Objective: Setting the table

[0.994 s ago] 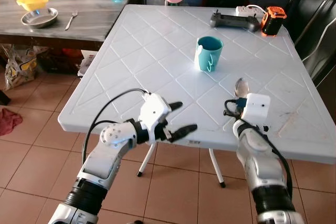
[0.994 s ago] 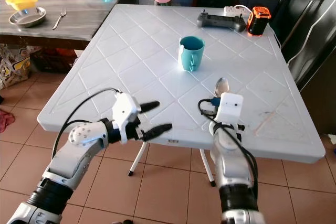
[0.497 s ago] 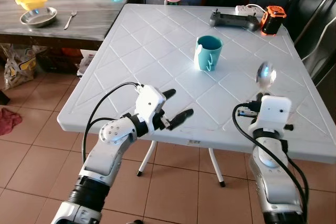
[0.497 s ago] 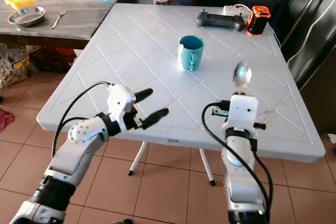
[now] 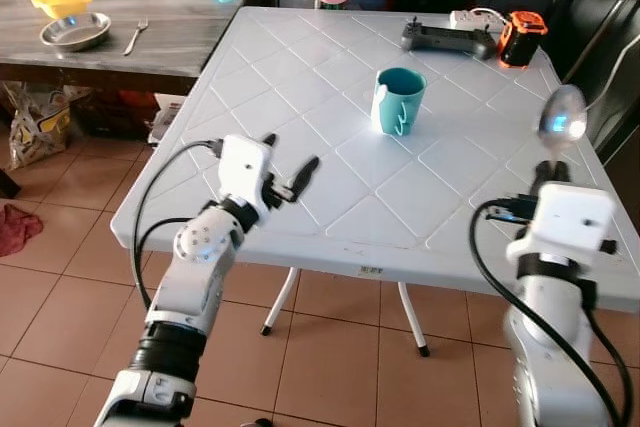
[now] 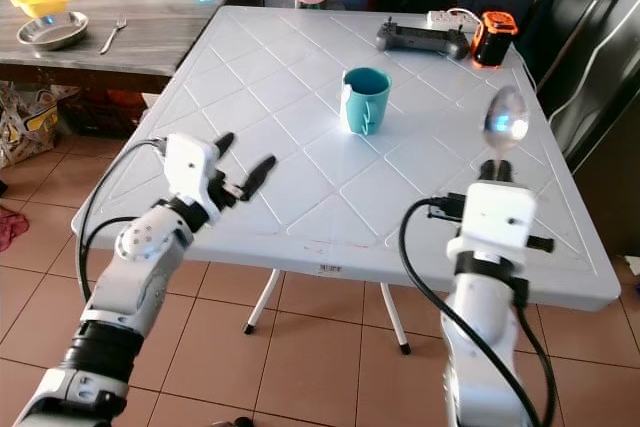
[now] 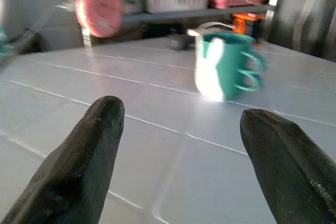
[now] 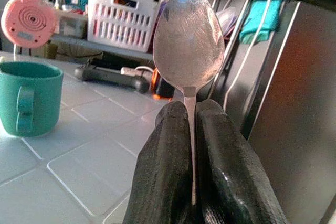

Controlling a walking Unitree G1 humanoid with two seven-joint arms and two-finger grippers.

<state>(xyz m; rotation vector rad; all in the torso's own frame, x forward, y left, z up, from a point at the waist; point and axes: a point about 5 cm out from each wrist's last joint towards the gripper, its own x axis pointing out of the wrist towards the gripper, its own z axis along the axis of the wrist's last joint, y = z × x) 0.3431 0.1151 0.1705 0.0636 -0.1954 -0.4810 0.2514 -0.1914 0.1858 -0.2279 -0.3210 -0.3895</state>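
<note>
A teal mug (image 5: 398,99) stands upright near the middle of the white table (image 5: 300,97). My right gripper (image 8: 192,145) is shut on a metal spoon (image 5: 560,117), held upright with its bowl on top, above the table's right side. The spoon's bowl (image 8: 188,38) rises just past the black fingers (image 8: 165,166). My left gripper (image 5: 288,165) is open and holds nothing, low over the table's front left part, pointing toward the mug (image 7: 226,65).
A black controller (image 5: 447,39) and an orange-black device (image 5: 520,37) lie at the table's far edge. A wooden side table at far left carries a metal bowl (image 5: 74,31), a yellow bowl, a fork (image 5: 135,37) and appliances. Baskets line a shelf behind. Tiled floor surrounds the table.
My right arm has lifted the spoon upward and to the right, away from the table surface. My left gripper has moved forward from the front edge onto the table, still open.
</note>
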